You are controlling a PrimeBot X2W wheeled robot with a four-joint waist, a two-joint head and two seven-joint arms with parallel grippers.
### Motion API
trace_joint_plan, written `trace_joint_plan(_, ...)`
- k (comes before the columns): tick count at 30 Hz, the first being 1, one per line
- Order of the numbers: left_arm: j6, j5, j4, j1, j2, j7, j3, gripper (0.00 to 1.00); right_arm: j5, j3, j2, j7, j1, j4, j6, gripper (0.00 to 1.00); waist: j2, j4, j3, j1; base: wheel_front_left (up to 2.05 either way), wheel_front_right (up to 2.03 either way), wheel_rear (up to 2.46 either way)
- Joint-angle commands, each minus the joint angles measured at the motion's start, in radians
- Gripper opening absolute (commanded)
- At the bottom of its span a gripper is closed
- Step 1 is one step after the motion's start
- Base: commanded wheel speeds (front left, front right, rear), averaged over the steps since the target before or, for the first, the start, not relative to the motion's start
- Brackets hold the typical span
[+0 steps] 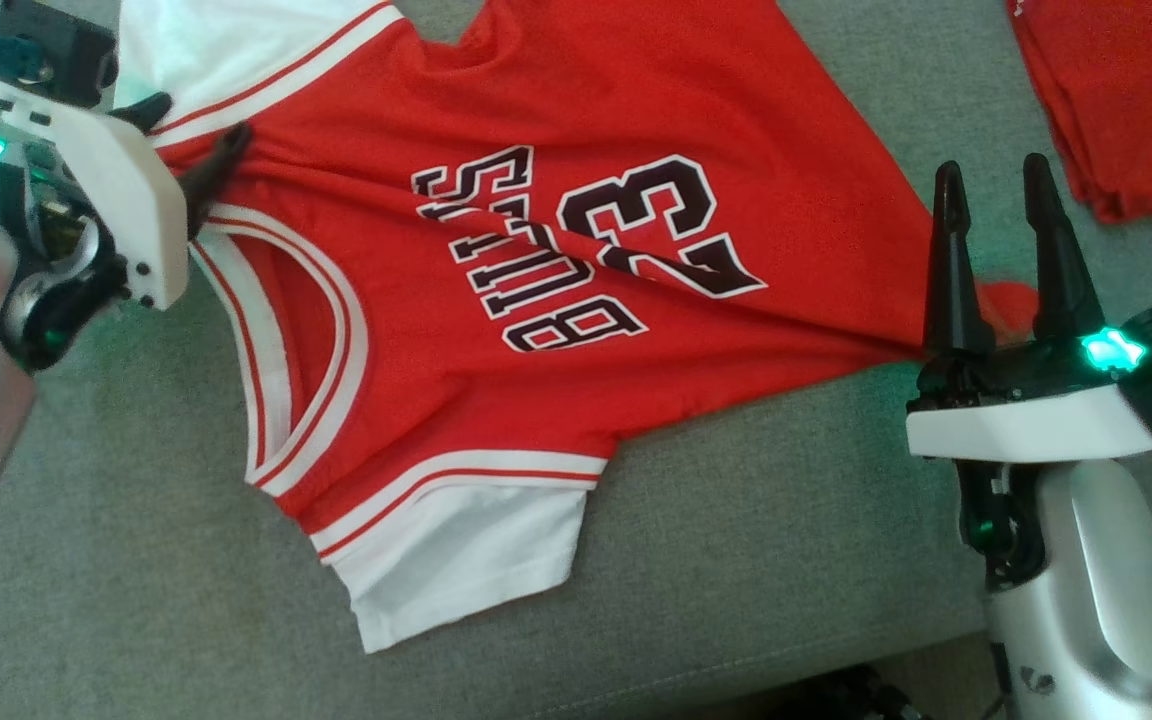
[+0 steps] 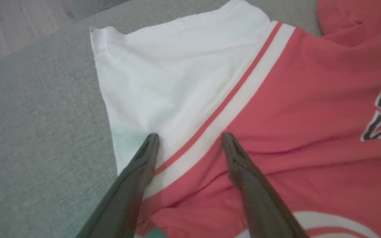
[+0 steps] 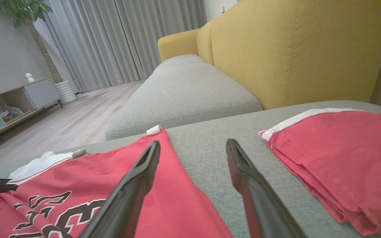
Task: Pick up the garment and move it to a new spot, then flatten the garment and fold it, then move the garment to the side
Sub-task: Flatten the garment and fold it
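The right gripper, nearest the lens, stands wide and empty at the hem of the red jersey; the left gripper, equally wide and empty, straddles its shoulder seam. The jersey lies spread but creased on the grey cushion, so placing looks done, flattening under way, folding and setting aside yet to do. Two grippers, one jersey, one other folded red garment.

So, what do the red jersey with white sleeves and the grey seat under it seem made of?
The red jersey with white sleeves looks like soft matte knit cloth, maybe cotton or polyester: it wrinkles and drapes. The grey seat cushion looks like coarse woven upholstery fabric, flecked and matte.
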Motion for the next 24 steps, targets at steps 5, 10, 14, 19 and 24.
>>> trace_joint_plan(5,0.002,0.05,0.048,-0.093,0.1,-0.054,-0.026,0.0,0.006,0.022,-0.003,-0.006,-0.017,-0.033,-0.001,1.0,0.0,-0.004,0.002,-0.0001,0.0,0.0,0.0)
trace_joint_plan(10,0.036,0.164,0.143,-0.184,0.101,-0.218,-0.027,0.0,-0.001,0.025,-0.003,-0.006,-0.02,-0.027,-0.001,1.0,0.0,0.0,-0.004,-0.0001,0.0,0.0,0.0)
trace_joint_plan(14,0.074,0.245,0.213,-0.254,0.087,-0.338,-0.038,0.0,-0.01,0.03,-0.003,-0.006,-0.022,-0.019,-0.001,1.0,0.0,0.004,-0.008,-0.0001,0.0,0.0,0.0)
trace_joint_plan(19,0.156,0.318,0.297,-0.322,0.05,-0.518,-0.034,0.85,-0.014,0.037,-0.003,-0.006,-0.025,-0.007,-0.001,1.0,0.0,0.008,-0.011,-0.0001,0.0,0.0,0.0)
trace_joint_plan(24,0.144,0.309,0.361,-0.319,-0.004,-0.608,-0.036,1.0,-0.017,0.035,-0.003,-0.006,-0.022,0.003,-0.001,1.0,0.0,0.024,-0.027,-0.0001,0.0,0.0,0.0)
